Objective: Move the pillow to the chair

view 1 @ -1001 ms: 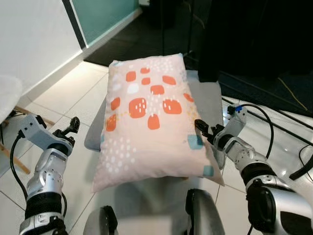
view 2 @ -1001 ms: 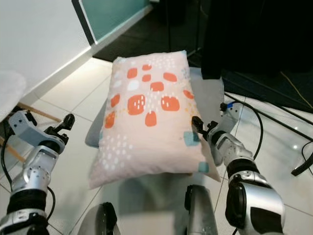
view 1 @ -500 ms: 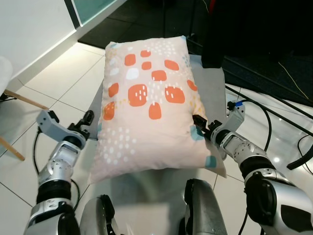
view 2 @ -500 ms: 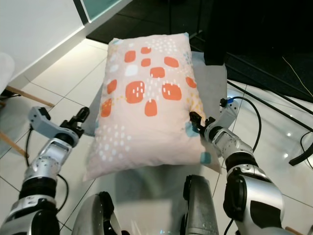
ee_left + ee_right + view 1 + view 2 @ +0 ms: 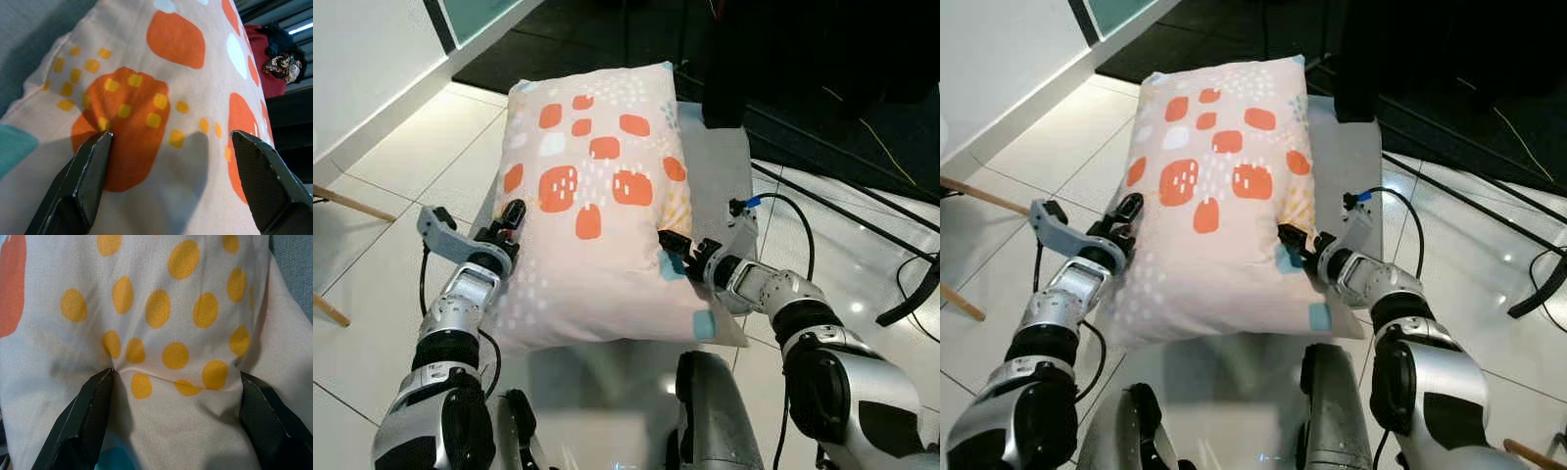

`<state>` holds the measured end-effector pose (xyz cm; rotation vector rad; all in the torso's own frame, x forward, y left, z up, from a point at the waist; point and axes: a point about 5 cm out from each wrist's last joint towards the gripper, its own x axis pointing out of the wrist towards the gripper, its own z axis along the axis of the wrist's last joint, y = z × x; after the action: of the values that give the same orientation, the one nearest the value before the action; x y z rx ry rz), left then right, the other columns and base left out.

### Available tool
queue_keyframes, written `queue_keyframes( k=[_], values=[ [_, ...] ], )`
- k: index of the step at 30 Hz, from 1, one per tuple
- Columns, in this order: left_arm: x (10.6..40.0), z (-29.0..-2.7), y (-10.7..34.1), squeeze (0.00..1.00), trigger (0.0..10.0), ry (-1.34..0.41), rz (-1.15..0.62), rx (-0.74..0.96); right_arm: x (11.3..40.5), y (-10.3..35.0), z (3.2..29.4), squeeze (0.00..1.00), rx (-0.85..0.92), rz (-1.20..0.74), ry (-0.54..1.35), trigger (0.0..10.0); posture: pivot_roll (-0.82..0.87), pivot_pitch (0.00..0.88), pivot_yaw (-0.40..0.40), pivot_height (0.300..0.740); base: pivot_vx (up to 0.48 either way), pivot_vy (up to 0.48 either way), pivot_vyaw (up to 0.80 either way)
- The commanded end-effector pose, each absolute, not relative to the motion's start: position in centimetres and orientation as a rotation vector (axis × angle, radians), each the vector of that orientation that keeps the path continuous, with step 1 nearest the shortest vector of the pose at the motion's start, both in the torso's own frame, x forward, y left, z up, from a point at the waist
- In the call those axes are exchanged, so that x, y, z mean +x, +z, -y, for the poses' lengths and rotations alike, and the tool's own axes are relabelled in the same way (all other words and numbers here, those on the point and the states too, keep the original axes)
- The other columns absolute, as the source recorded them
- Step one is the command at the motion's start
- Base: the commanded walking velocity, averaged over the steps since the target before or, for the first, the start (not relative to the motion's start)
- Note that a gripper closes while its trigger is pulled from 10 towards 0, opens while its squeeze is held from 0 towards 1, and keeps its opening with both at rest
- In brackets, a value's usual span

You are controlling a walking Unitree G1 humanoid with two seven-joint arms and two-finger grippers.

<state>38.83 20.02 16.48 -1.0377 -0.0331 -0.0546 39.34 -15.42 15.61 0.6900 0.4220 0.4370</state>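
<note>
- Grey upholstered seat (image 5: 729, 171) sits under the load right in front of you, on the pale tiled floor (image 5: 386, 176); the carrying part of the job has not begun yet.
- Your pillow (image 5: 592, 196), peach cloth with orange blotches and small yellow dots, lies lengthwise on that seat, its near end overhanging the front edge a little and its far end reaching the back of the seat.
- Your left gripper (image 5: 509, 220) is pressed against the pillow's left flank near the front corner; the left wrist view shows the jaws spread wide, fingertips (image 5: 95, 161) touching the fabric but not pinching it.
- Your right gripper (image 5: 1295, 243) meets the right flank opposite; the right wrist view shows those jaws wide too, with a small pucker of cloth at one fingertip (image 5: 100, 391), so it grips nothing.
- What remains, as far as you can judge: grip the pillow from both sides, lift it and carry it to the chair, and check the pillow does not slide off the front.
</note>
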Motion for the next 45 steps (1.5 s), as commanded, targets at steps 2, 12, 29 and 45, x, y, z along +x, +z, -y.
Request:
queue_keyframes(
  k=[2, 12, 29, 45],
  values=[
    [38.6, -19.6, 14.9, 0.0, 10.0, -0.06, -0.047, -1.08, 39.0, 14.8, 14.6, 0.0, 0.676, -0.482, 0.448, 10.0, -0.16, 0.408, 0.064, 0.47, 0.0, 0.0, 0.0],
    [37.8, -23.5, 14.2, 0.0, 10.0, 0.143, -0.039, -0.76, 39.0, 15.0, 15.1, 0.0, 0.661, -0.485, 0.445, 10.0, -0.17, 0.419, 0.062, 0.47, 0.0, 0.0, 0.0],
    [37.7, -19.5, 12.3, 0.0, 10.0, -0.108, -0.101, -1.162, 39.4, 16.7, 14.2, 0.0, 0.637, -0.463, 0.514, 10.0, -0.18, 0.436, 0.038, 0.47, 0.0, 0.0, 0.0],
    [38.2, -18.0, 12.9, 0.0, 0.0, -0.209, -0.116, -1.151, 39.1, 16.6, 13.4, 0.0, 0.654, -0.456, 0.588, 0.0, -0.19, 0.441, 0.038, 0.47, 0.0, 0.0, 0.0]
  ],
)
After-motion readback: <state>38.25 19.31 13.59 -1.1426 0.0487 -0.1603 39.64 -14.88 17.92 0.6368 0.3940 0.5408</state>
